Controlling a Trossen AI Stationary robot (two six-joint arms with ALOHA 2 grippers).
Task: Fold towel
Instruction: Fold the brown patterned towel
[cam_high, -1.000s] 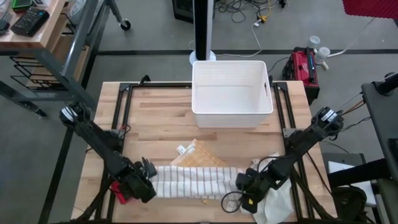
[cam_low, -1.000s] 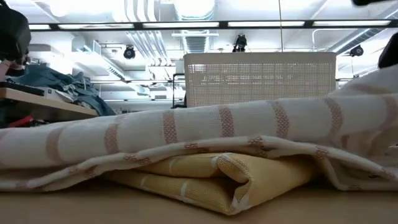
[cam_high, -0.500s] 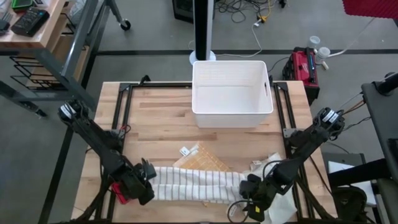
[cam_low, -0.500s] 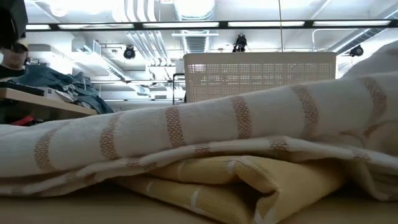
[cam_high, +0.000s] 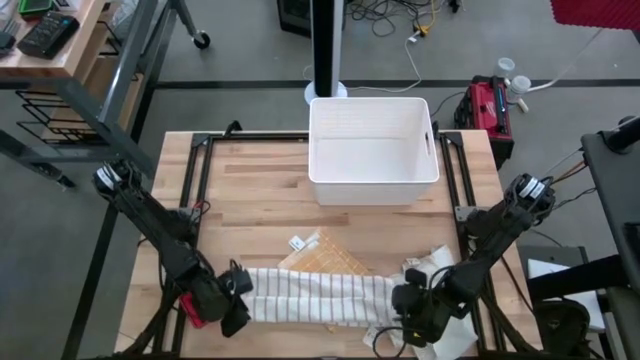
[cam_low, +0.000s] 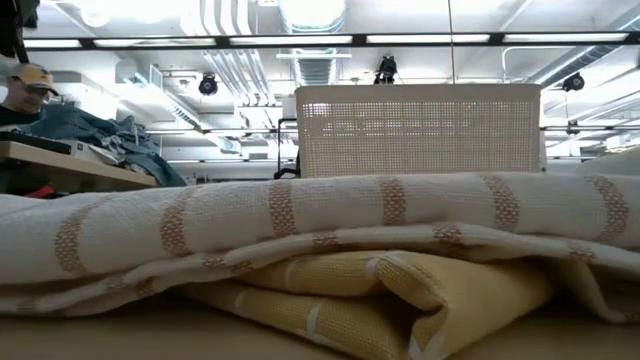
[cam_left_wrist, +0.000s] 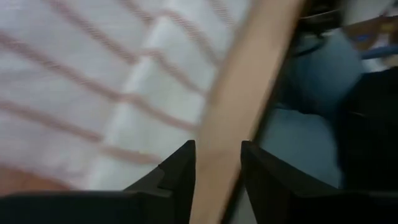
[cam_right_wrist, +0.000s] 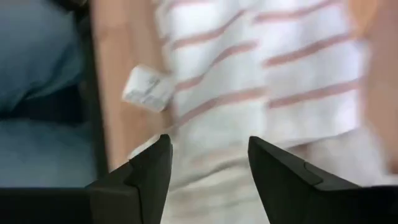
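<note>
Towel: the striped towel (cam_high: 318, 296) lies stretched flat along the table's (cam_high: 250, 200) near edge, partly over a folded yellow cloth (cam_high: 325, 252).
Left gripper: the left gripper (cam_high: 236, 313) sits at the towel's left end by the near edge, fingers apart with nothing between them.
Right gripper: the right gripper (cam_high: 412, 318) is at the towel's right end, fingers apart and empty, over striped cloth.
Open room: bare wood lies between the towel and the white bin (cam_high: 372, 150) at the far edge.
Change: the towel's raised right side has dropped flat, and the left gripper has shifted slightly toward the near edge.
</note>
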